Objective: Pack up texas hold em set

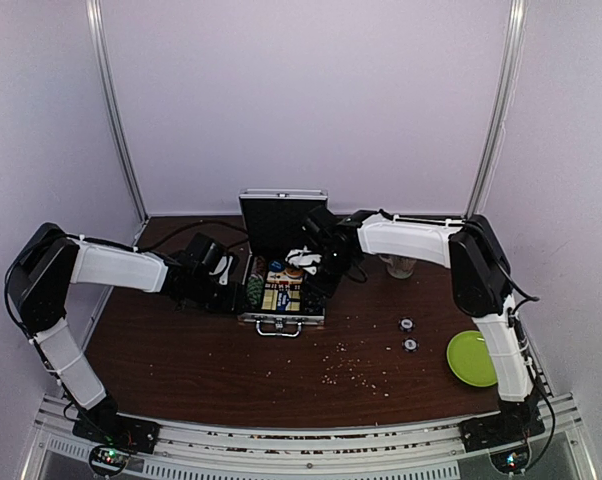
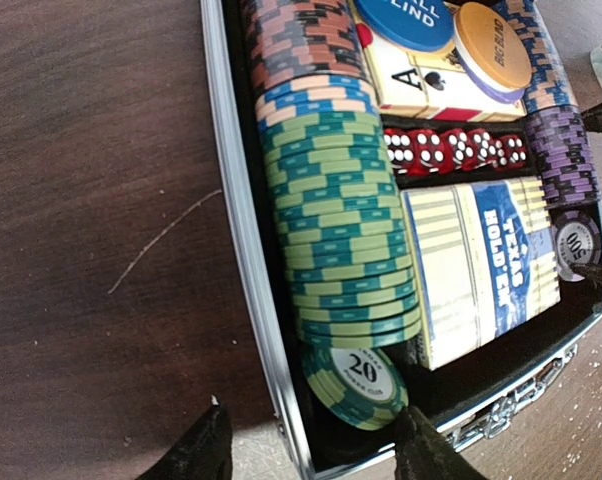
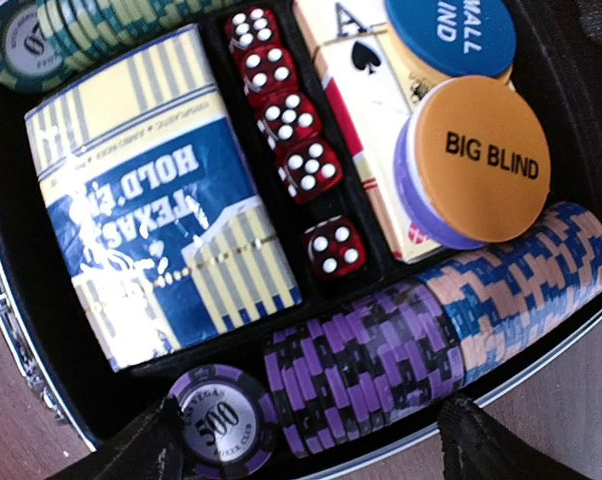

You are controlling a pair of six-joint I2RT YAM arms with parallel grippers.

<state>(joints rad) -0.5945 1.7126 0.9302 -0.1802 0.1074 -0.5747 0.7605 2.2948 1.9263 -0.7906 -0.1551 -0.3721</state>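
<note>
The silver case (image 1: 281, 322) lies open mid-table with its lid upright. It holds a green chip row (image 2: 341, 230), a purple chip row (image 3: 371, 370), red dice (image 3: 291, 140), the blue-cream deck (image 3: 151, 240), an orange disc (image 3: 481, 160) and a blue disc (image 3: 451, 30). My left gripper (image 2: 311, 445) is open astride the case's left wall, one finger beside a tilted green "20" chip (image 2: 359, 385). My right gripper (image 3: 311, 450) is open over the purple row, near a "500" chip (image 3: 216, 420). Two loose chips (image 1: 408, 334) lie on the table to the right.
A cream mug (image 1: 399, 266) stands right of the case, behind the right arm. A lime green plate (image 1: 471, 358) lies at the front right. Small crumbs (image 1: 353, 367) are scattered in front of the case. The case handle (image 1: 279, 331) faces the near edge.
</note>
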